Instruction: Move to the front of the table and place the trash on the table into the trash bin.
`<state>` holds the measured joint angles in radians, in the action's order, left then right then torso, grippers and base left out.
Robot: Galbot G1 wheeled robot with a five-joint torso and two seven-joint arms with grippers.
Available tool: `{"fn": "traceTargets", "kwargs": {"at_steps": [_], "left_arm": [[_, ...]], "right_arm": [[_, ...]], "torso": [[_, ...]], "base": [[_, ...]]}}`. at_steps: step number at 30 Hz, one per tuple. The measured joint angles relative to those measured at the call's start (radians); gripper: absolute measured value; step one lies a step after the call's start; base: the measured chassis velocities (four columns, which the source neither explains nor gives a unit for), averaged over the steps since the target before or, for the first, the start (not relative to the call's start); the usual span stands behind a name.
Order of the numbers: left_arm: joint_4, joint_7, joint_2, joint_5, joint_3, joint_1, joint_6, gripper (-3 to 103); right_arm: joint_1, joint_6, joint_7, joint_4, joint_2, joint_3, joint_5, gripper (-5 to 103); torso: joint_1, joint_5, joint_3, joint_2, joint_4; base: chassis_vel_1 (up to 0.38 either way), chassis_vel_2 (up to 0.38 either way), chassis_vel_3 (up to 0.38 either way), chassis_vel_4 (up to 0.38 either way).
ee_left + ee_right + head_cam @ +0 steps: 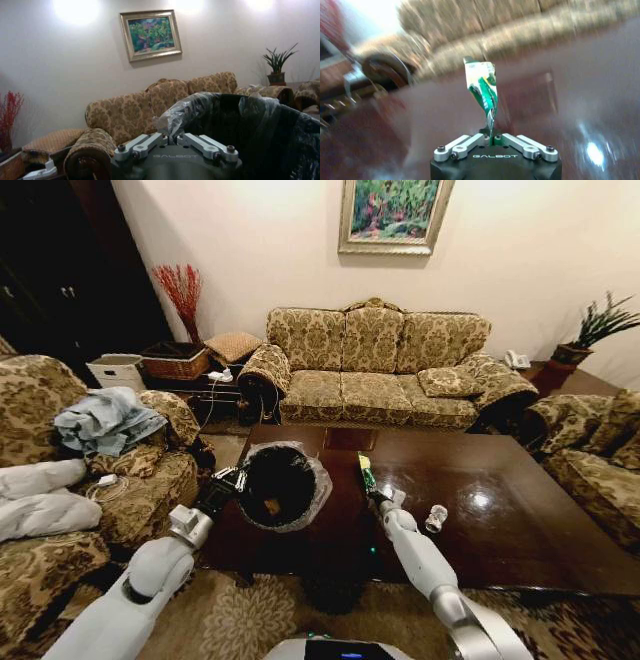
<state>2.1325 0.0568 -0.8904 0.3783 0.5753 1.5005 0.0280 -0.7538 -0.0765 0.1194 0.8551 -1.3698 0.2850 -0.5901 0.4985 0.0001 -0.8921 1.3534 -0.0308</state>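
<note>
So left gripper [237,476] pinches the bin [280,485] rim at the table's [520,540] left edge; right gripper [377,496] pinches the green wrapper [366,473].

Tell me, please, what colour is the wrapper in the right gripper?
Green with white, clearest in the right wrist view: wrapper, right gripper.

Black trash bin [277,486], green-and-white wrapper [483,90], glossy dark brown table [520,530], gold floral sofa [375,365].
</note>
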Motion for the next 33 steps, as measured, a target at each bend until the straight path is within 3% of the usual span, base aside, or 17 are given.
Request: {"fn": "traceTargets", "kwargs": {"at_steps": [3, 4, 6, 7, 8, 11, 12, 13, 15, 16, 19, 26, 30, 33], "left_arm": [[-0.01, 0.001, 0.001, 0.003, 0.0, -0.008, 0.003, 4], [-0.01, 0.001, 0.001, 0.003, 0.0, -0.008, 0.003, 4], [-0.028, -0.002, 0.004, 0.004, 0.006, -0.015, 0.008, 4], [-0.046, -0.005, 0.005, -0.001, 0.012, -0.024, 0.017, 4], [-0.046, -0.005, 0.005, -0.001, 0.012, -0.024, 0.017, 4], [-0.083, -0.006, 0.006, -0.029, 0.006, -0.055, 0.038, 4], [-0.083, -0.006, 0.006, -0.029, 0.006, -0.055, 0.038, 4], [-0.105, -0.006, 0.003, -0.056, 0.001, -0.065, 0.058, 4], [-0.135, -0.006, 0.002, -0.1, 0.0, -0.079, 0.092, 4], [-0.135, -0.006, 0.002, -0.1, 0.0, -0.079, 0.092, 4], [-0.209, -0.008, -0.003, -0.182, -0.013, -0.136, 0.152, 4], [-0.327, -0.024, -0.01, -0.257, -0.044, -0.222, 0.232, 4], [-0.4, -0.047, -0.012, -0.297, -0.054, -0.288, 0.287, 4], [-0.446, -0.066, -0.023, -0.333, -0.059, -0.345, 0.327, 4]], "right_arm": [[-0.109, -0.093, 0.04, 0.162, 0.035, 0.011, 0.012, 0], [-0.109, -0.093, 0.04, 0.162, 0.035, 0.011, 0.012, 0], [-0.217, -0.093, 0.066, 0.396, 0.088, 0.014, -0.037, 0], [-0.284, -0.057, 0.06, 0.568, 0.129, 0.002, -0.089, 0], [-0.284, -0.057, 0.06, 0.568, 0.129, 0.002, -0.089, 0], [-0.421, -0.001, 0.026, 0.865, 0.201, -0.026, -0.164, 0], [-0.421, -0.001, 0.026, 0.865, 0.201, -0.026, -0.164, 0], [-0.499, 0.058, 0.0, 1.032, 0.239, -0.038, -0.226, 0], [-0.58, 0.14, -0.043, 1.207, 0.291, -0.046, -0.312, 0], [-0.58, 0.14, -0.043, 1.207, 0.291, -0.046, -0.312, 0], [-0.711, 0.219, -0.08, 1.448, 0.393, -0.031, -0.432, 0], [-0.848, 0.282, -0.118, 1.642, 0.469, -0.024, -0.524, 0], [-0.876, 0.345, -0.203, 1.67, 0.493, -0.03, -0.611, 0], [-0.891, 0.412, -0.323, 1.668, 0.511, -0.031, -0.768, 0]], "torso": [[0.0, 0.0001, 0.0, 0.0, 0.0004], [0.0, 0.0001, 0.0, 0.0, 0.0004], [0.0, 0.0001, 0.0, 0.0, 0.0006], [0.0, -0.0004, 0.0, 0.0, 0.0004], [0.0, -0.0004, 0.0, 0.0, 0.0004], [0.0, 0.0001, 0.0, 0.0, 0.0], [0.0, 0.0001, 0.0, 0.0, 0.0], [0.0, -0.0004, 0.0, 0.0, 0.0007], [0.0, -0.0002, 0.0, 0.0, 0.0003], [0.0, -0.0002, 0.0, 0.0, 0.0003], [0.0, -0.0005, 0.0, 0.0, 0.0001], [0.0, -0.0003, 0.0, 0.0, 0.0004], [0.0, 0.0001, 0.0, 0.0, 0.0], [0.0, -0.0002, 0.0, 0.0, 0.0004]], "base": [[0.0, 0.0, 0.0, 0.0], [0.0, 0.0, 0.0, 0.0], [0.0, 0.0, 0.0, 0.0], [0.0, 0.0, 0.0, 0.0], [0.0, 0.0, 0.0, 0.0], [0.0, 0.0, 0.0, 0.0], [0.0, 0.0, 0.0, 0.0], [0.0, 0.0, 0.0, 0.0], [0.0, 0.0, 0.0, 0.0], [0.0, 0.0, 0.0, 0.0], [0.0, 0.0, 0.0, 0.0], [0.0, 0.0, 0.0, 0.0], [0.0, 0.0, 0.0, 0.0], [0.0, 0.0, 0.0, 0.0]]}}
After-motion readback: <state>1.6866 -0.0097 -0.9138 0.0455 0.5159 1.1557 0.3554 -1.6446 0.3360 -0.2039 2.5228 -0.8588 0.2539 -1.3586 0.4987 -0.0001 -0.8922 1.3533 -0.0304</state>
